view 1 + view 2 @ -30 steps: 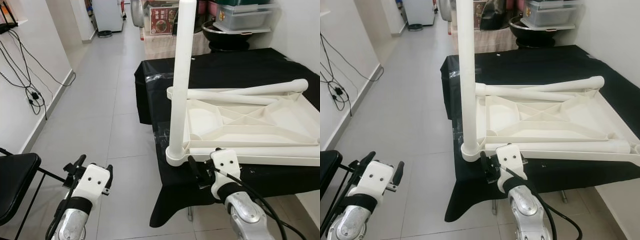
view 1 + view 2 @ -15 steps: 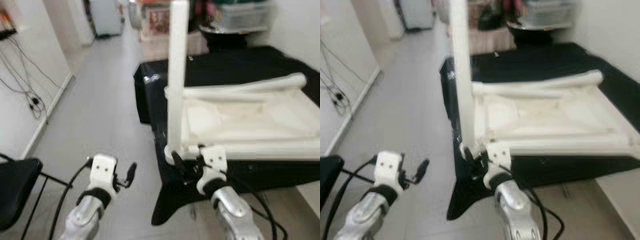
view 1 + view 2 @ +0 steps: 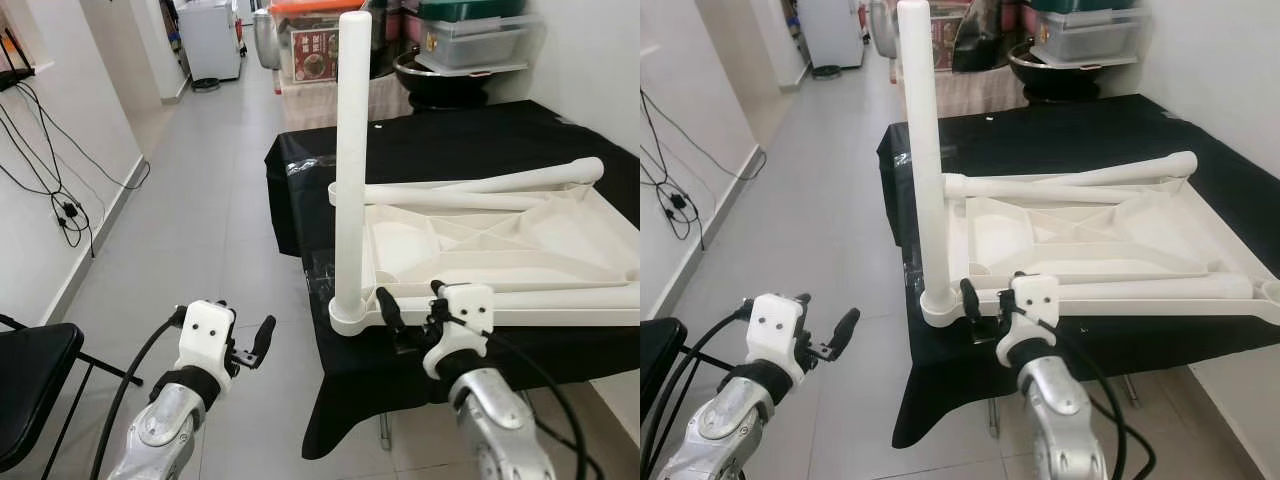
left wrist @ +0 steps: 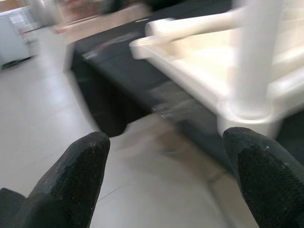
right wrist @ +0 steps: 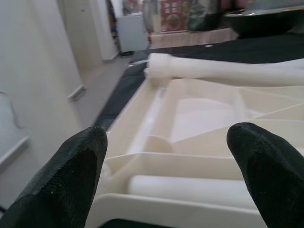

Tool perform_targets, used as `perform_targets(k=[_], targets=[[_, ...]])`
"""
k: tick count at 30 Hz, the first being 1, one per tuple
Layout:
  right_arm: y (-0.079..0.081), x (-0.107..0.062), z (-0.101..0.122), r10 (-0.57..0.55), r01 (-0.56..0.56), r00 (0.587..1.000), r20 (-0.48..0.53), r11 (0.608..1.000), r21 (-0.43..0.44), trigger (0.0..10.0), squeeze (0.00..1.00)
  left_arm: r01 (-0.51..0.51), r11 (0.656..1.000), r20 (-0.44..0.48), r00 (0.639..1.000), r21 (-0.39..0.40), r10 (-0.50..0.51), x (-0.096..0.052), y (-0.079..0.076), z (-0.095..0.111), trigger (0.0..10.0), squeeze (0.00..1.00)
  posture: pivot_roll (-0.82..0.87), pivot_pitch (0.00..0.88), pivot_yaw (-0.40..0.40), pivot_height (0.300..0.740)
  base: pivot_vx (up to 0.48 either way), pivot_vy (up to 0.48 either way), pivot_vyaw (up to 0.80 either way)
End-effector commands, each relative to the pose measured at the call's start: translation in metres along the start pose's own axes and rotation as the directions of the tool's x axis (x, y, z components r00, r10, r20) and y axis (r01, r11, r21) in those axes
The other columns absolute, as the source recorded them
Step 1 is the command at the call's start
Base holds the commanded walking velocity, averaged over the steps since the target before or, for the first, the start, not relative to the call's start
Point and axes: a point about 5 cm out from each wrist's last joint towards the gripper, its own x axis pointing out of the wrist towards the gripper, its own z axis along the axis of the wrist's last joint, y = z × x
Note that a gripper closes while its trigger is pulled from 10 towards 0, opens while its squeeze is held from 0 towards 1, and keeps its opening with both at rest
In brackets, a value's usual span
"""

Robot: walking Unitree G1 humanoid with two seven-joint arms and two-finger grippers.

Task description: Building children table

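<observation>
A white plastic tabletop [image 3: 500,245] lies upside down on a table draped in black cloth [image 3: 450,140]. One white leg [image 3: 350,160] stands upright in the near left corner socket. Another leg [image 3: 560,297] lies along the near edge, and two more [image 3: 480,190] lie across the far edge. My right gripper [image 3: 410,300] is open, right at the near rim beside the upright leg's base; the ribbed underside [image 5: 190,118] shows between its fingers. My left gripper [image 3: 225,318] is open over the floor, left of that corner, facing the leg's base [image 4: 247,111].
A black chair seat [image 3: 30,370] sits at my lower left. Cables [image 3: 60,200] hang on the left wall. Storage boxes and a dark pot [image 3: 450,55] stand behind the table, and a white appliance [image 3: 212,35] at the corridor's end. Grey tile floor [image 3: 200,220] lies open to the left.
My left gripper has swung right toward the table corner. My right gripper has lifted to the tabletop's near rim. The camera also shifted.
</observation>
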Motion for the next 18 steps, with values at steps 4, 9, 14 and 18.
perform_targets(k=[4,9,14,18], targets=[[-0.003,0.006,0.004,0.01,-0.009,1.0,0.02,1.0,-0.029,10.0,0.0,0.154,0.988,-0.042,0.987,-0.006,-0.154,-0.004,-0.018,0.001,10.0,0.0,-0.12,0.009,0.044,0.74,0.0,-0.346,0.0],[0.003,0.012,0.006,0.04,-0.039,0.999,0.029,0.998,-0.05,10.0,0.0,0.225,0.973,-0.014,0.974,-0.059,-0.226,-0.004,-0.024,0.005,10.0,0.0,-0.11,0.012,0.047,0.74,0.0,-0.471,0.0],[0.007,0.014,0.007,0.06,-0.058,0.998,0.034,0.997,-0.055,10.0,0.0,0.26,0.96,0.015,0.966,-0.102,-0.26,-0.003,-0.027,0.009,10.0,0.0,-0.11,0.015,0.047,0.74,0.0,-0.48,0.0],[0.01,0.016,0.006,0.079,-0.076,0.996,0.033,0.995,-0.068,10.0,0.0,0.288,0.948,0.019,0.957,-0.134,-0.288,-0.001,-0.026,0.009,10.0,0.0,-0.11,0.019,0.052,0.74,0.0,-0.48,0.0]])
